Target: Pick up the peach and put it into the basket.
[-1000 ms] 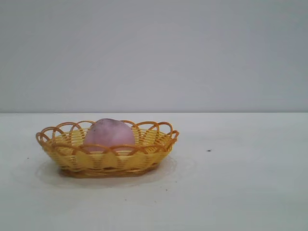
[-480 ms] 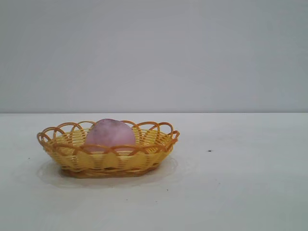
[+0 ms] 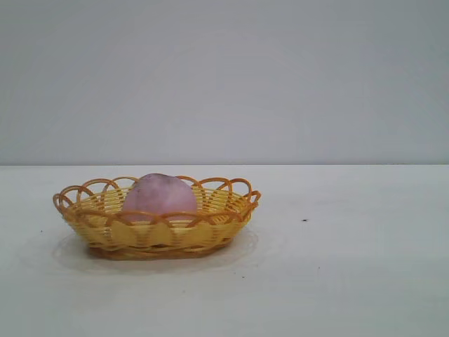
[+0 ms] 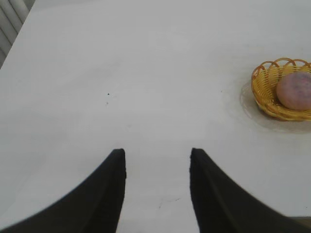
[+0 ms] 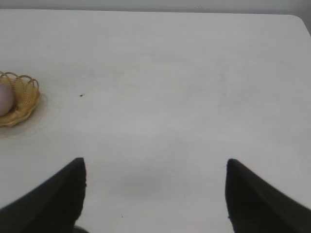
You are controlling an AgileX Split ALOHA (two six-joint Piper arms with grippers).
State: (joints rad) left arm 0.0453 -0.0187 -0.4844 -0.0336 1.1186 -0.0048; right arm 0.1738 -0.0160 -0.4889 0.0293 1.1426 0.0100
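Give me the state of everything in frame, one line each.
peach: resting inside the basket, held by nothing.
basket: upright on the table, holding the peach.
left claw: open, empty, over bare table away from the basket.
right claw: open wider, empty, also away from the basket.
table: bare except for the basket.

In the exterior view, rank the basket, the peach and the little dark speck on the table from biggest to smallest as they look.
1. The basket, widest by far.
2. The peach, sitting inside it, about a third of the basket's width.
3. The dark speck on the table, a mere dot.
All lie at similar depth, so the order looks safe.
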